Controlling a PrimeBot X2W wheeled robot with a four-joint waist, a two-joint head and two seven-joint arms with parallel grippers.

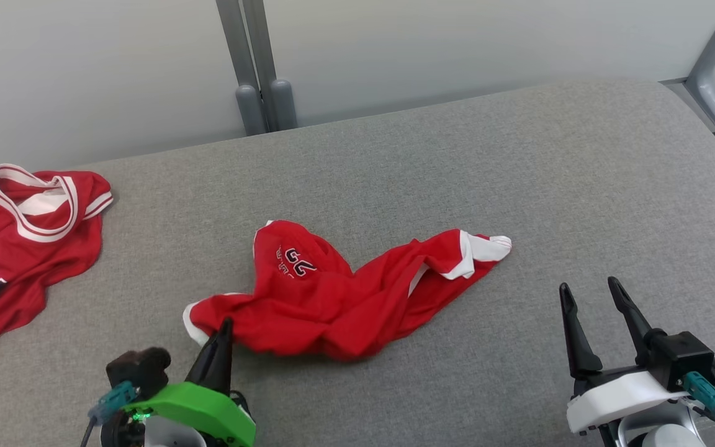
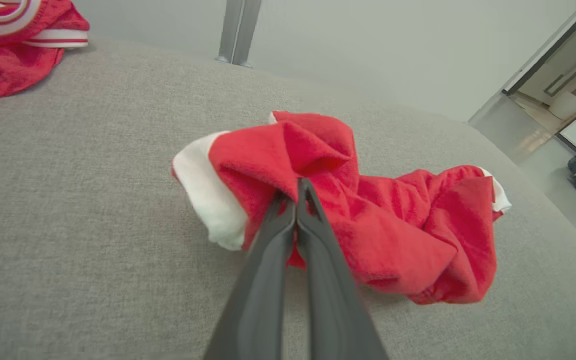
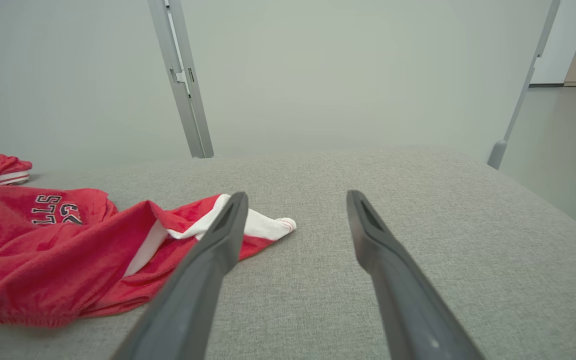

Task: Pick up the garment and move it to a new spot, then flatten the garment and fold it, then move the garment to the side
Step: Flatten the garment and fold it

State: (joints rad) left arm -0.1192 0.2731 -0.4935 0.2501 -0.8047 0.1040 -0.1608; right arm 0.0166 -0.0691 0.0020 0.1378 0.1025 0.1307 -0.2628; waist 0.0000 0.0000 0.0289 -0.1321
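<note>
Left wrist view: left gripper (image 2: pixel 295 187) is pinching the red garment (image 2: pixel 393 235)
Right gripper (image 1: pixel 590 287) is hovering, fingers spread wide, at its four o'clock

Bare bench (image 1: pixel 581 174) stretches wide right of the crumpled red garment (image 1: pixel 332 304); a red jersey (image 1: pixel 22 261) blocks the far left; grey posts (image 1: pixel 258 93) stand behind.

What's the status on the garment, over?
Left gripper shut on red garment, near edge. Right gripper open, off the cloth. Second red jersey lies apart, far left.
</note>
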